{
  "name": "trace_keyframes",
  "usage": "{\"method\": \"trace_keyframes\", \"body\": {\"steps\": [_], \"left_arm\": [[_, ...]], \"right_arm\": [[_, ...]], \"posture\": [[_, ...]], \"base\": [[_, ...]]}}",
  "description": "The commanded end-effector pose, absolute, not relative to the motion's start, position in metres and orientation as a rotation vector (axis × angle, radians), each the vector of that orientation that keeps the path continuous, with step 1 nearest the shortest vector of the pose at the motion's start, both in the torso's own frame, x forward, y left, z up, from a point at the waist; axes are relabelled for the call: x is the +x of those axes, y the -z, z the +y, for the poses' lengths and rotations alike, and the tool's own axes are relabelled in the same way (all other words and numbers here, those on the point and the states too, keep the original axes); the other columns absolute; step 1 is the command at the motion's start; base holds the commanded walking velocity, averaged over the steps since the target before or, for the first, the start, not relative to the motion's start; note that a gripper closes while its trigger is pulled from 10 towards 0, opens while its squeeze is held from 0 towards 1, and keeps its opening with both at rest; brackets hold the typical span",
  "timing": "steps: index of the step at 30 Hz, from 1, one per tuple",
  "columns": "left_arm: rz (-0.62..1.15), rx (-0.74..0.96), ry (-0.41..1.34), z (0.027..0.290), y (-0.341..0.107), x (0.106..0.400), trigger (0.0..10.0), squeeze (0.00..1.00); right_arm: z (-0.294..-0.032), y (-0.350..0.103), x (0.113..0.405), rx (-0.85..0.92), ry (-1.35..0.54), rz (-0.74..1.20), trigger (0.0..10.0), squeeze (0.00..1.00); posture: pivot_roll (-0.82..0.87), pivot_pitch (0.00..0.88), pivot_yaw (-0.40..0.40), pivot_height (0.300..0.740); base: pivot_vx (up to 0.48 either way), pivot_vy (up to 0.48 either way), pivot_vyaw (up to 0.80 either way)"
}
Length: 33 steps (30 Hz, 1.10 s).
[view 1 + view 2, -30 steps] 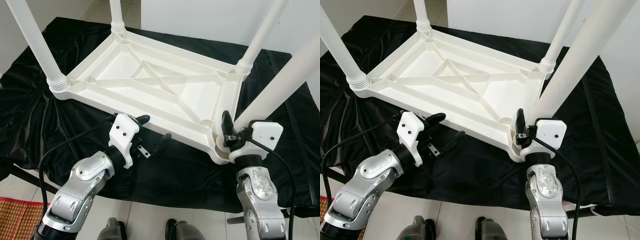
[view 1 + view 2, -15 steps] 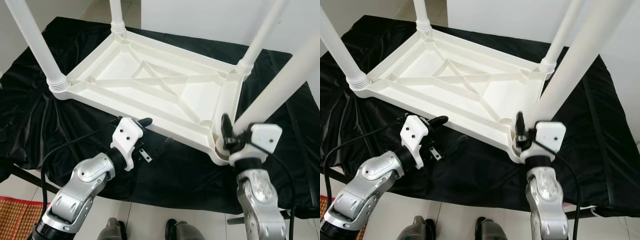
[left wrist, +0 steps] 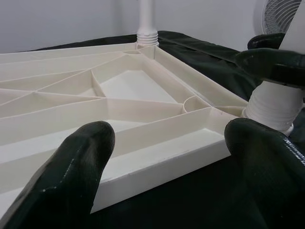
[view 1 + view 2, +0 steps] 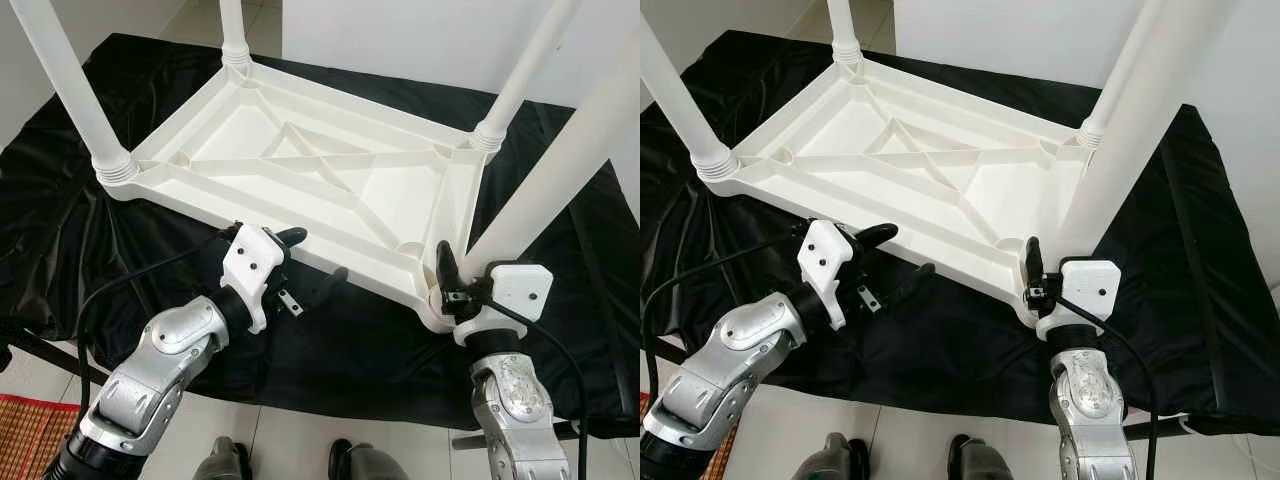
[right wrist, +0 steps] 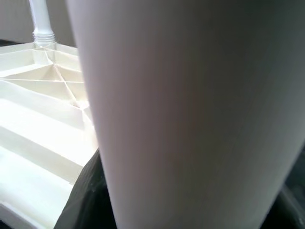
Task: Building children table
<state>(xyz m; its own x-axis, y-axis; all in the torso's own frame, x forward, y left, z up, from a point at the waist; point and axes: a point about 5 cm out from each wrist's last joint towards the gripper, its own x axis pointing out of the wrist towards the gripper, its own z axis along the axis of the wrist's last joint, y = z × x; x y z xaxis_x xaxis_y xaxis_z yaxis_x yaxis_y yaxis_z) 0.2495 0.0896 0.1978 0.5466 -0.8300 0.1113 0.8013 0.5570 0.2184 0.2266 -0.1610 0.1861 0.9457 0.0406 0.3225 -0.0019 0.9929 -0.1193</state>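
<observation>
Four white legs rise from the upturned white table, which lies ribbed underside up across the middle of the left eye view on a black cloth. Lower left of that frame, the silver left arm bends up from the bottom edge, and the left gripper sits just below the table's near rim with its two black fingers spread, one near the rim, the other lower over the cloth. Lower right, the right arm stands nearly upright, and the right gripper is pinched on the base of the near right leg where it meets the table's corner.

Right eye view: same scene, the near right leg slanting toward the upper right, the right gripper at its foot.

Left wrist view: two black fingers wide apart at the lower corners, the table's rim and ribs between them, a threaded leg base at the right edge.

Right wrist view: the white leg close up, a dark finger at lower left beside it
</observation>
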Motion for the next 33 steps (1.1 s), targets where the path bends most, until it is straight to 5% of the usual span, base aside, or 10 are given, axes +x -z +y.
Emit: {"method": "trace_keyframes", "body": {"steps": [1, 9, 14, 33], "left_arm": [[-0.198, 0.174, 1.169, 0.083, -0.194, 0.241, 10.0, 0.0], [-0.199, 0.167, 1.17, 0.084, -0.197, 0.242, 10.0, 0.0], [-0.198, 0.169, 1.168, 0.085, -0.198, 0.242, 10.0, 0.0], [-0.201, 0.155, 1.166, 0.086, -0.201, 0.244, 10.0, 0.0]], "right_arm": [[-0.16, -0.172, 0.225, -0.123, -0.042, -0.261, 10.0, 0.0], [-0.161, -0.165, 0.224, -0.088, -0.062, -0.235, 10.0, 0.0], [-0.177, -0.161, 0.226, 0.115, 0.027, -0.192, 10.0, 0.0], [-0.178, -0.157, 0.215, 0.099, 0.021, -0.232, 10.0, 0.0]], "posture": [[0.02, 0.192, -0.04, 0.74], [0.02, 0.194, -0.036, 0.74], [0.02, 0.195, -0.034, 0.74], [0.02, 0.19, -0.031, 0.74]], "base": [[0.0, 0.0, 0.0], [0.0, 0.0, 0.0], [0.0, 0.0, 0.0], [0.0, 0.0, 0.0]]}}
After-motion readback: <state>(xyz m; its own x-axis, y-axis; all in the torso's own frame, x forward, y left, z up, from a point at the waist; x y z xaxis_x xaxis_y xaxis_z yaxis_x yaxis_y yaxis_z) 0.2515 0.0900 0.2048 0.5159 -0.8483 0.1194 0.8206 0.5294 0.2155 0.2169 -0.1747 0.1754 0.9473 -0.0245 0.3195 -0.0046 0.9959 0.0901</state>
